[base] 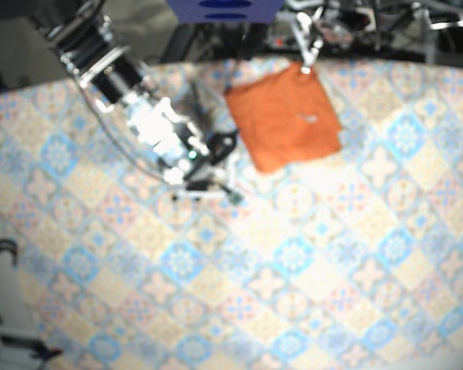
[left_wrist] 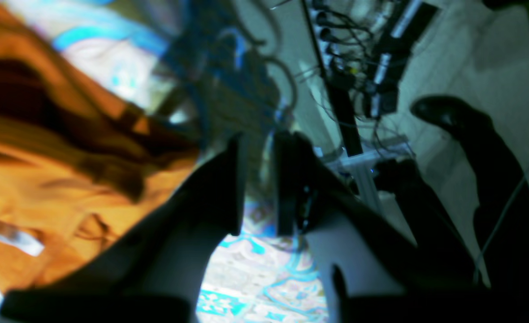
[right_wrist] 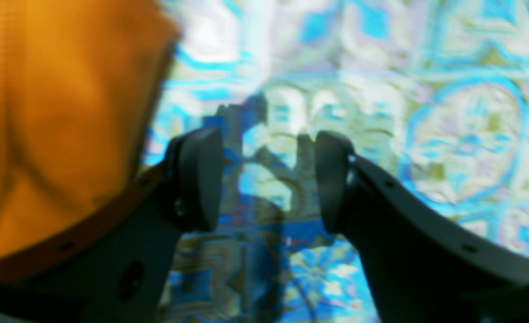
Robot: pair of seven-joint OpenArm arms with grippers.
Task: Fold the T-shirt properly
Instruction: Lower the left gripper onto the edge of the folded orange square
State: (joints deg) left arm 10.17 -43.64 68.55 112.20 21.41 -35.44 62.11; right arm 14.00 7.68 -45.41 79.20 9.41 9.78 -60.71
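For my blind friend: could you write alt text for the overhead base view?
A folded orange T-shirt lies on a blue-patterned tablecloth near the far edge. One robot arm reaches in from the picture's upper left, its jaws beside the shirt.

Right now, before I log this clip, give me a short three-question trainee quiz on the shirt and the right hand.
1. True or false: the right hand is shut on the orange T-shirt.
2. Multiple choice: the T-shirt lies as A) a crumpled heap, B) a flat folded square, C) fully spread out, sleeves showing.
3. Fill in: in the right wrist view, the gap between the right hand's fingers shows only the patterned ____.
Key: 1 false, it is open and empty; 2 B; 3 tablecloth.
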